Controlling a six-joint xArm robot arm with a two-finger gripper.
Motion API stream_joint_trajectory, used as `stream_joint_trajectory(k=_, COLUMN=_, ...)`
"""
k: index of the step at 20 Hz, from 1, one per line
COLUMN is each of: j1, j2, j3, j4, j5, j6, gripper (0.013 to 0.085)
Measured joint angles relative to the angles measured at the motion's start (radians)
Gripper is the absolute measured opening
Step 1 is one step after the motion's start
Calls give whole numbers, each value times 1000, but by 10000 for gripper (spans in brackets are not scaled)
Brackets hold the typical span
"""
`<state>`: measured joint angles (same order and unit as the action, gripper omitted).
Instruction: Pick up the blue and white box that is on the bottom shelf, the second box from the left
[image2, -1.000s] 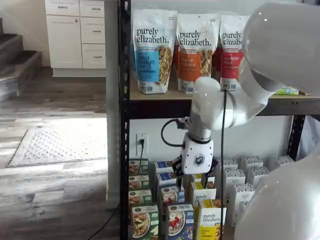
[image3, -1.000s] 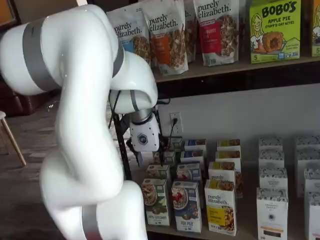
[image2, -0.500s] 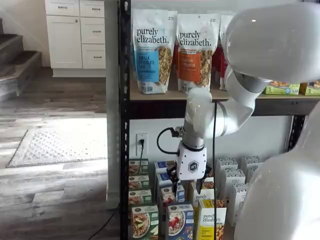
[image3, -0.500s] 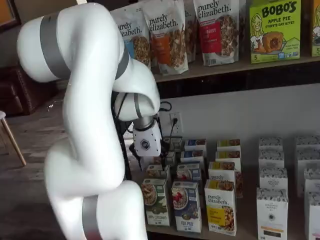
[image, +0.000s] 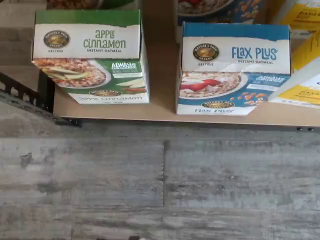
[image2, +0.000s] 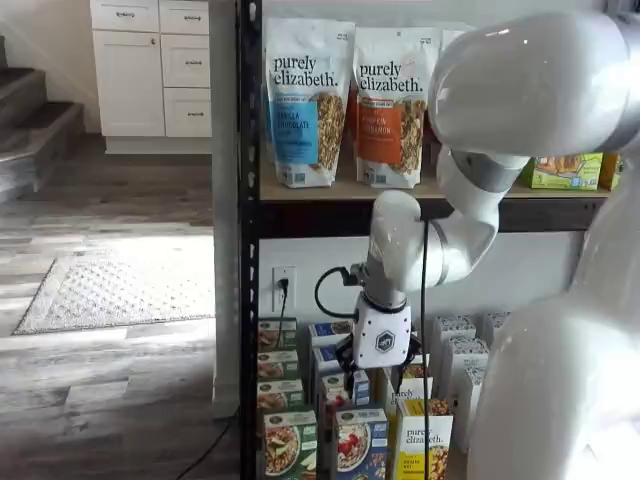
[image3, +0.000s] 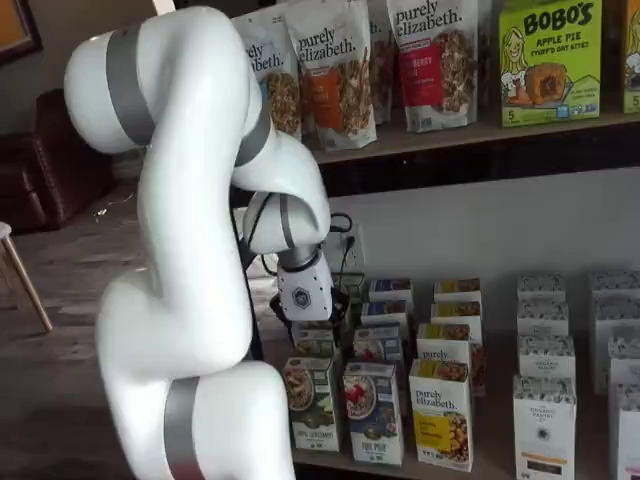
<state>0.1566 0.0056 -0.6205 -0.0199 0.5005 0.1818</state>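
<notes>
Where the bottom shelf (image: 160, 107) meets the grey plank floor (image: 160, 185), the wrist view shows two front boxes side by side, apart. The green Apple Cinnamon oatmeal box (image: 90, 57) stands at the shelf's corner; next comes the blue and white box (image: 234, 67), labelled Flax Plus, and a yellow box (image: 302, 87) leans close to it. In both shelf views the tool (image2: 380, 368) hangs from the white arm (image3: 190, 250) in front of the shelf, over the floor. It is released, its black fingers (image2: 352, 352) holding nothing.
</notes>
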Motion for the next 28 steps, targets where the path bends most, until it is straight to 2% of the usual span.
stream_joint_trajectory(k=6, j1=-15, j2=76, j3=-29, j4=13, j5=-44, j6=-27, gripper=850)
stream_joint_trajectory(k=18, j1=-63, j2=236, j3=-89, j4=-88, j5=-167, j6=19, gripper=850)
stream_joint_trajectory(k=28, j1=-90, j2=349, j3=-145, j4=-74, j5=-253, j6=-20, gripper=850)
